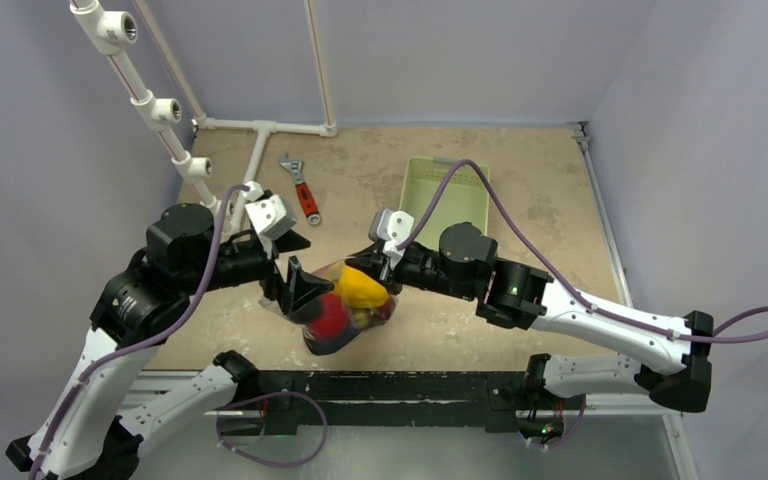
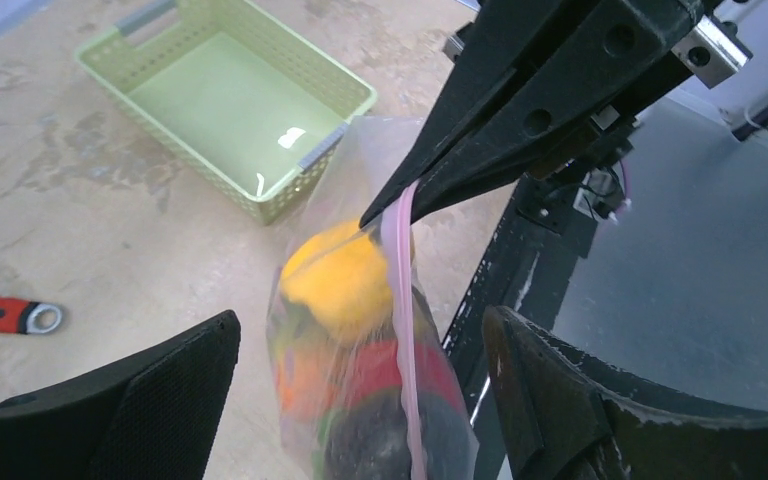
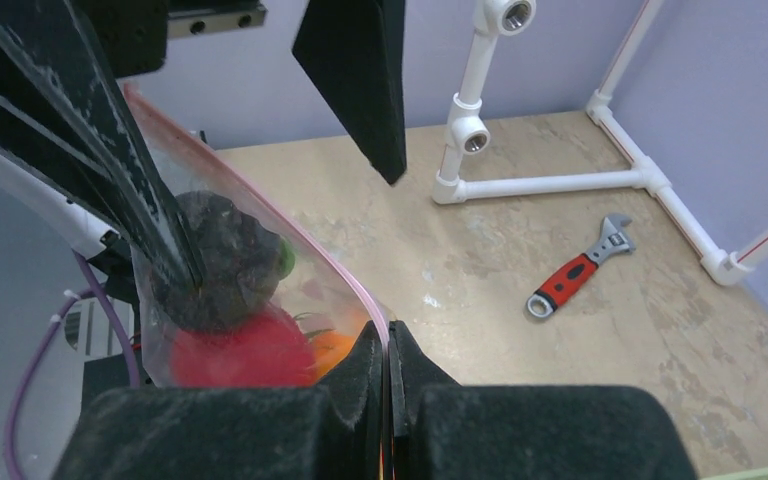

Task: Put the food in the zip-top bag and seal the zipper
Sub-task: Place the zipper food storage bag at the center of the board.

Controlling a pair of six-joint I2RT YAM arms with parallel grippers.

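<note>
The clear zip-top bag (image 1: 345, 305) hangs well above the table, with the food inside: a yellow pepper (image 2: 340, 280), a red tomato (image 3: 240, 350), an orange piece and a dark round one (image 3: 225, 260). The pink zipper (image 2: 400, 300) runs along the bag's upper edge. My right gripper (image 3: 388, 335) is shut on one end of that strip and holds the bag up. My left gripper (image 2: 360, 330) is open, one finger on each side of the bag, and neither pad presses on it.
A pale green mesh basket (image 2: 225, 100) stands behind the bag at the back right. A red-handled wrench (image 3: 575, 280) lies on the table at the back left, near the white pipe frame (image 3: 550, 183). The table's black front rail (image 1: 380, 385) is in front of the bag.
</note>
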